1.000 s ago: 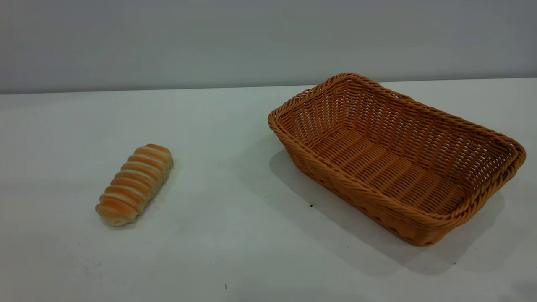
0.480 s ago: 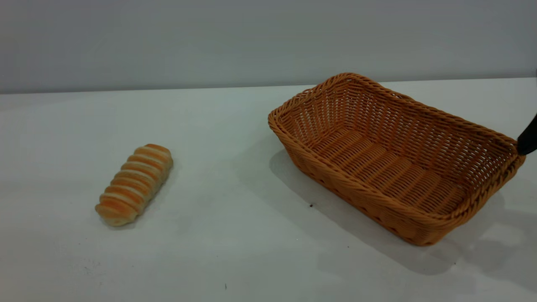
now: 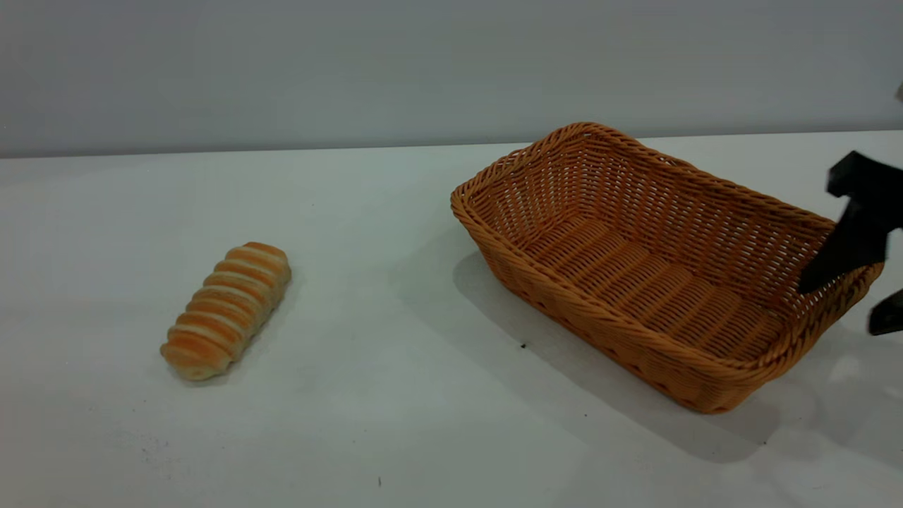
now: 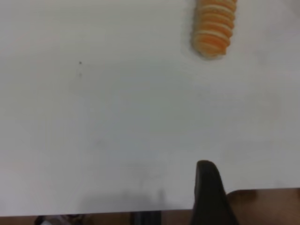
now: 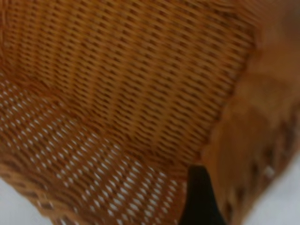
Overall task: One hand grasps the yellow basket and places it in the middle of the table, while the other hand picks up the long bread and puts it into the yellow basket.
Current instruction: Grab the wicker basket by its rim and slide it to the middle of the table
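On the left of the bench point(image 3: 367, 423), the long bread point(image 3: 227, 309) is lying untouched, its golden-orange and cream ridges running crosswise, one end pointing toward the camera. The left claw point(image 4: 211, 197) is hanging well short of it over the bench's edge; only one dark finger is showing in its wrist view, but it is wide open. Right of centre, the yellow basket point(image 3: 656, 268) is sitting at an angle, empty, orange-tan wicker with a braided rim and flaring slatted sides. At the basket's right end, the right claw point(image 3: 857, 296) is spreading wide across the rim, one finger point(image 3: 839, 257) dipping inside the wall and the other outside it.

The step in hand looks like the basket grasp, not yet closed. Next, the claw probably needs to pinch the rim firmly, then drag or lift the basket leftward to mid-bench. Being large and held at one end, it may swivel.
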You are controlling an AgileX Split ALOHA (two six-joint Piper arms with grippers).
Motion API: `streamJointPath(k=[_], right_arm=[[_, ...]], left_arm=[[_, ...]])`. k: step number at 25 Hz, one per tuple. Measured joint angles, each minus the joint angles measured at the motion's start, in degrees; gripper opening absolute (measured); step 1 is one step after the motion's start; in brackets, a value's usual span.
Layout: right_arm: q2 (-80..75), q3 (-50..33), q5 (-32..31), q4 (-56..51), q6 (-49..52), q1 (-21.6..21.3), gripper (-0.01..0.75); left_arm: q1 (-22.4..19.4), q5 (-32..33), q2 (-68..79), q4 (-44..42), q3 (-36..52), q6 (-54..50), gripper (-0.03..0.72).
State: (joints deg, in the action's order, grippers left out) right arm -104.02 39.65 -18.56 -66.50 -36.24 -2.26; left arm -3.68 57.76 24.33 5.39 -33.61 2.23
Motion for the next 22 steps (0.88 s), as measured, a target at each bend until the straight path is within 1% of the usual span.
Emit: streamJointPath(k=[2, 5, 7, 8, 9, 10, 14, 15, 17, 20, 22], right_arm=[[-3.05, 1.11, 0.00, -3.94, -3.08, 0.00, 0.581], [-8.41, 3.43, 0.05, -7.16, -4.86, 0.00, 0.569], [-11.87, 5.16, -0.01, -8.16, -5.06, 0.00, 0.538], [-13.03, 5.88, -0.23, -8.56, -5.06, 0.00, 0.509], [-14.06, 6.36, -0.47, -8.81, -5.06, 0.00, 0.472], [-14.62, 6.71, -0.81, -9.12, -5.06, 0.00, 0.411], [-14.74, 7.44, -1.93, -9.88, -4.35, 0.05, 0.106], [-14.74, 7.44, -2.31, -8.69, -5.20, 0.05, 0.090], [-14.87, 7.33, -3.71, -7.74, -5.72, 0.19, 0.092], [-14.87, 7.52, -3.95, -7.66, -6.36, 0.33, 0.092], [-14.97, 8.40, -4.27, -6.59, -6.54, 1.39, 0.092]], left_arm=[[0.00, -0.04, 0.00, -0.91, 0.00, 0.00, 0.513], [0.00, -0.04, 0.00, -1.60, 0.00, 0.00, 0.513], [0.00, -0.04, 0.00, -1.66, 0.00, 0.08, 0.513], [0.00, -0.04, 0.00, -1.72, 0.00, 0.08, 0.513], [0.00, -0.04, 0.00, -1.78, 0.00, 0.08, 0.513], [0.00, -0.04, 0.00, -1.78, 0.00, 0.08, 0.513], [0.00, -0.04, 0.00, -1.82, 0.00, 0.08, 0.513], [0.00, -0.04, 0.00, -1.82, 0.00, 0.08, 0.513], [0.00, 0.01, 0.00, -1.82, 0.00, 0.08, 0.513], [0.00, 0.12, 0.00, -1.82, 0.00, 0.02, 0.513], [0.00, 0.13, 0.00, -1.82, 0.00, -0.02, 0.513]])
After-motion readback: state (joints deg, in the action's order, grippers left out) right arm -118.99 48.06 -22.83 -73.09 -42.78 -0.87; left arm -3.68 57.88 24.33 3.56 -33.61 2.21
